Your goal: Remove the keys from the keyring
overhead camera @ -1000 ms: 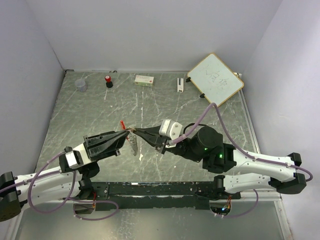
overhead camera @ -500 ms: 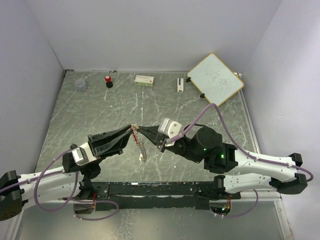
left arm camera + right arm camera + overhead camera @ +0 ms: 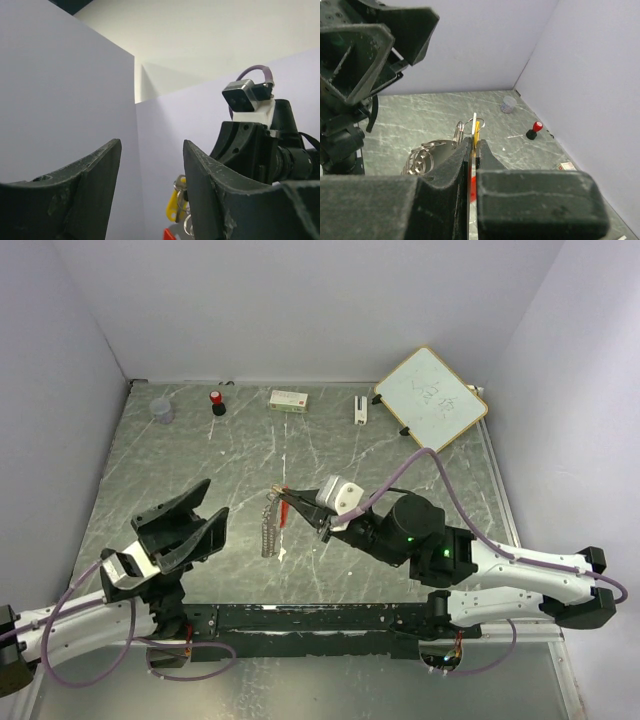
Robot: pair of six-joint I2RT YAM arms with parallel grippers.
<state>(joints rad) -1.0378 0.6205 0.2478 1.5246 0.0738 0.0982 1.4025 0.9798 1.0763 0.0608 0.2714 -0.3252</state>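
Observation:
My right gripper (image 3: 285, 495) is shut on the keys over the middle of the table. In the right wrist view a yellow key (image 3: 478, 131) and a flat silvery blade stick out past the shut right gripper (image 3: 473, 143), and a red key (image 3: 471, 190) shows between the fingers. The keyring (image 3: 426, 152), a cluster of silvery rings, hangs to the left of the jaws; from above the keyring (image 3: 267, 526) dangles below the gripper. My left gripper (image 3: 215, 498) stands open and apart from the bunch, to its left. Past the open left gripper (image 3: 151, 150), the yellow key (image 3: 172, 205) shows.
Along the far wall stand a clear cup (image 3: 161, 410), a red-capped black bottle (image 3: 216, 402), a small box (image 3: 288, 398) and a white block (image 3: 360, 408). A whiteboard (image 3: 432, 397) leans in the far right corner. Purple walls close in the table.
My left gripper has opened, let go of the bunch and drawn back to the left. The bunch now hangs from the right gripper alone.

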